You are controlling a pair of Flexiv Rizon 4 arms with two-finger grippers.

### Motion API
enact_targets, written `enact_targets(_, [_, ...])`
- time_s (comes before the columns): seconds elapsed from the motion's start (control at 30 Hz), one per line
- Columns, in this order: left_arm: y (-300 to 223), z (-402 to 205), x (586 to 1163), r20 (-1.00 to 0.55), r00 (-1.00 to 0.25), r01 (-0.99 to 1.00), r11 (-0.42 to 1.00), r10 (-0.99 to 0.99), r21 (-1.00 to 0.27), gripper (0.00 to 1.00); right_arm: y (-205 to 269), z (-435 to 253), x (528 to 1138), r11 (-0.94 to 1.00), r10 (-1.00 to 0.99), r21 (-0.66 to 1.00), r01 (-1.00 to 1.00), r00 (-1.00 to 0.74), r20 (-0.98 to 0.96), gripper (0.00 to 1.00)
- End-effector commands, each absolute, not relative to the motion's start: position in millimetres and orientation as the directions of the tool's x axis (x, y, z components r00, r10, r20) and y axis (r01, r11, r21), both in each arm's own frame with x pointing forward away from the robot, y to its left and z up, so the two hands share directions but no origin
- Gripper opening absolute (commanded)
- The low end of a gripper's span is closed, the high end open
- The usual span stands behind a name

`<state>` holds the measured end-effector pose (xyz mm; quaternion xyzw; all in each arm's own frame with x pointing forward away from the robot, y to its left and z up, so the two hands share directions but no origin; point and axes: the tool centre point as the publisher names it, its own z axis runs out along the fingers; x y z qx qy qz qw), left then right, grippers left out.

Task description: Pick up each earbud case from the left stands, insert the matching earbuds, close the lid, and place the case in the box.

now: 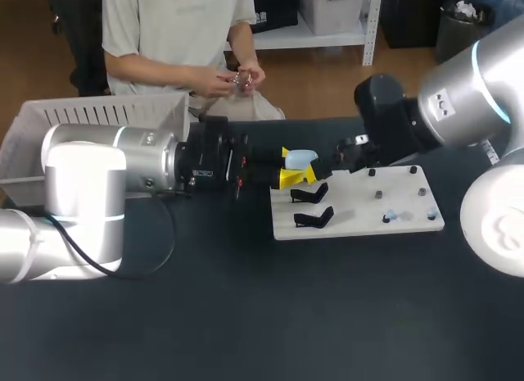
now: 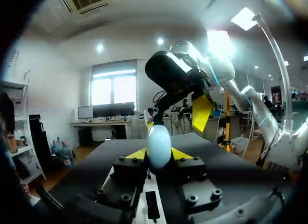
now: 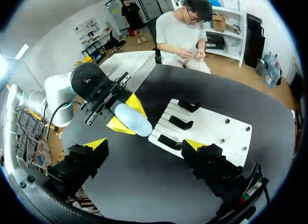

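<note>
- My left jaws are pinching the pale blue earbud case (image 2: pixel 159 146), with a yellow fingertip (image 2: pixel 136 154) pressed against each side. The rounded end of the case pokes out ahead of the tips.
- The case is held up off the dark worktop (image 1: pixel 246 315). Just below it is the end of the white board (image 1: pixel 360 210) that carries the stands.
- My right jaws are spread wide with nothing between them. They face the left jaws, and the case hangs ahead of them, near but apart.
- Three black stands (image 3: pixel 175 122) lie in a row on the board, ahead of and below the right jaws.
- The white box (image 1: pixel 98 111) sits well behind the left jaws, alongside my left arm (image 1: pixel 98 168).
</note>
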<state>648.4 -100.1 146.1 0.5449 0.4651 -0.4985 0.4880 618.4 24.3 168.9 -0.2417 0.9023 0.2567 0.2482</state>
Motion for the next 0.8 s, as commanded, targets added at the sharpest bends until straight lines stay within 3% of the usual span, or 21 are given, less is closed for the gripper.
enact_targets(0.03, [-100.4,145.9,650.1,-0.997,0.069,0.993,-0.094,0.02,0.067,0.0,33.3,165.5,627.1,0.746,-0.318,0.351,-0.566,-0.766,-0.559,1.0])
enact_targets(0.8, [-100.4,145.9,650.1,-0.997,0.069,0.993,-0.094,0.02,0.067,0.0,26.0,157.6,644.6,0.779,-0.291,0.343,-0.524,-0.788,-0.543,1.0])
